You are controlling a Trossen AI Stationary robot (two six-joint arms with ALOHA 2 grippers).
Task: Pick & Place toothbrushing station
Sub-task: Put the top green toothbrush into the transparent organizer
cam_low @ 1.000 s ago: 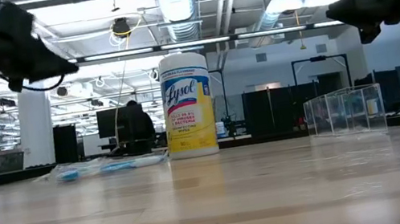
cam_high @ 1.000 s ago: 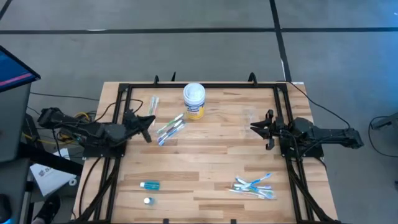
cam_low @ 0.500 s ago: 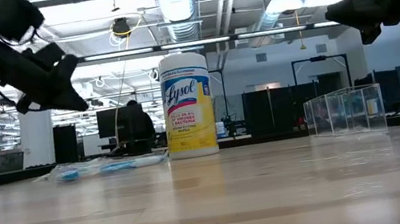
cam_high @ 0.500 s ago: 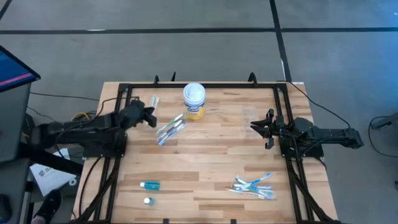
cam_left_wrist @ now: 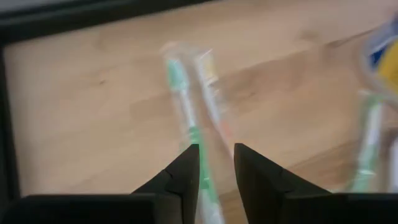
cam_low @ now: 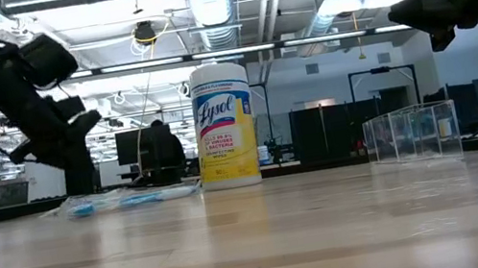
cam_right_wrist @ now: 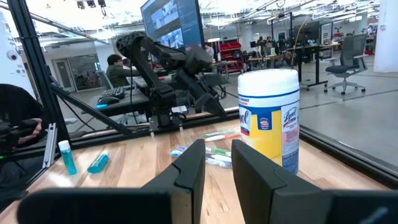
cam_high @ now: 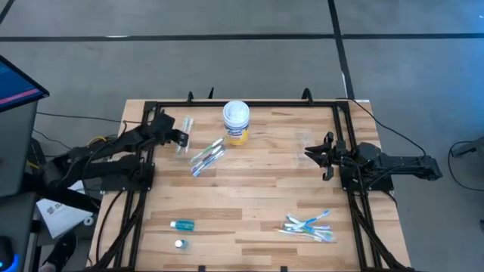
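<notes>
A clear packet with a green and a white toothbrush [cam_left_wrist: 186, 93] lies flat near the table's far left corner [cam_high: 184, 127]. My left gripper [cam_left_wrist: 216, 177] hovers open just above its near end, tipped down [cam_high: 180, 138], [cam_low: 83, 129]. A second packet of toothbrushes [cam_high: 206, 157] lies beside it. A blue tube [cam_high: 182, 224] lies and a small blue-green bottle stands at the near left, and loose toothbrushes [cam_high: 308, 225] lie at the near right. A clear divided box stands at the right. My right gripper [cam_high: 308, 153] waits open at the right edge, level [cam_right_wrist: 217, 155].
A white-lidded, yellow-labelled canister [cam_high: 236, 121] stands at the far middle, right of the two packets [cam_low: 224, 127]. A black frame rail [cam_high: 227, 104] runs along the table's far edge and sides. Bare wood [cam_high: 249, 189] fills the table's middle.
My left arm has swung toward the table's far edge. Its gripper has come down and tipped nose-down over the far-left toothbrush packet. The packets and the other things have not moved.
</notes>
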